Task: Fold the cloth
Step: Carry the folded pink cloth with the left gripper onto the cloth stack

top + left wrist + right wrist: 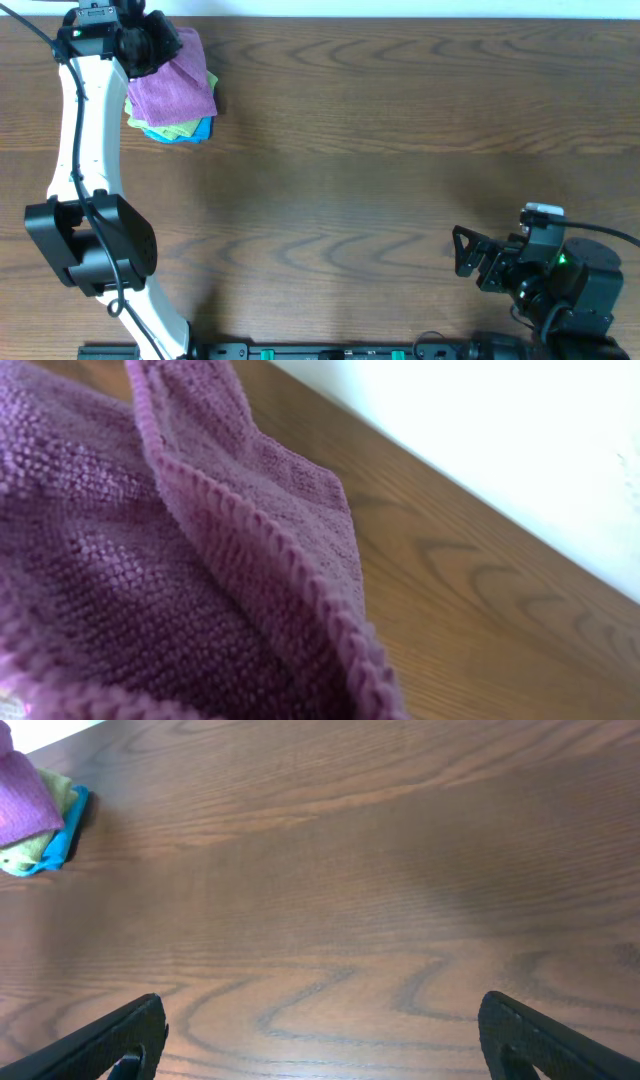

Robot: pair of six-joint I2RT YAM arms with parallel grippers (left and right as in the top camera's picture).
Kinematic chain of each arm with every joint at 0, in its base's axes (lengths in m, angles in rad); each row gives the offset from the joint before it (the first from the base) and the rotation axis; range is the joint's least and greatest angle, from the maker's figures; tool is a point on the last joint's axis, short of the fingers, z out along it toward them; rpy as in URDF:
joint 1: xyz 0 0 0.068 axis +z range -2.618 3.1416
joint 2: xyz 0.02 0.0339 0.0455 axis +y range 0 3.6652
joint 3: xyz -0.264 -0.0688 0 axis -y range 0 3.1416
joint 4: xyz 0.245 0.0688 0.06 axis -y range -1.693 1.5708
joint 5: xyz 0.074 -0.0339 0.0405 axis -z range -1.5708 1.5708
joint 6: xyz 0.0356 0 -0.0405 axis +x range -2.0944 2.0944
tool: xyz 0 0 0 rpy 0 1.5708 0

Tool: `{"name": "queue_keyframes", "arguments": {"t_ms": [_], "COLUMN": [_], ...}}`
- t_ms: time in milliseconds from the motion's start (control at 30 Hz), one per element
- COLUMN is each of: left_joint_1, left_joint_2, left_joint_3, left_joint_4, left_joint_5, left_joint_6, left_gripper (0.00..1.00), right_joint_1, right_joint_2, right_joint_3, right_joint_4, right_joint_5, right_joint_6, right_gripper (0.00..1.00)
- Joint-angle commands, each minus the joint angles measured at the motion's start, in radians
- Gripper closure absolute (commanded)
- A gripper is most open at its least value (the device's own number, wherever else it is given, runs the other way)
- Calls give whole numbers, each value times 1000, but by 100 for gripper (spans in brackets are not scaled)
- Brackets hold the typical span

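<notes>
Cloth sits atop a green cloth and a blue cloth at the counter's far left corner (one edge ridged upward). We find the left gripper jaws pinching it. The right gripper jaws stand spread, well apart from the pile.

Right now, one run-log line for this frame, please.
left gripper: shut on cloth | cloth: atop green and blue cloths | right gripper: open, holding nothing

dark brown wood-grain bench; near its far left corner a blue cloth lies directly on the wood, a green cloth stacked on it.
</notes>
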Motion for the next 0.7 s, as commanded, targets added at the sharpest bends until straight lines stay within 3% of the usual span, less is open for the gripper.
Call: {"name": "queue_keyframes", "arguments": {"t_ms": [0,667], "left_joint_1": [-1,12], "left_joint_2": [5,70], "left_joint_3": [5,-54], "left_joint_4": [24,-24], "left_joint_5": [33,-49], "left_joint_6": [24,56], "left_gripper": [94,94], "right_joint_1": [-5,-5], "right_joint_2": [-3,-3], "right_joint_3": [-5,-5], "right_joint_4": [-1,-1], "right_joint_5": [3,3], "right_joint_6": [18,18], "right_gripper": [1,1]}}
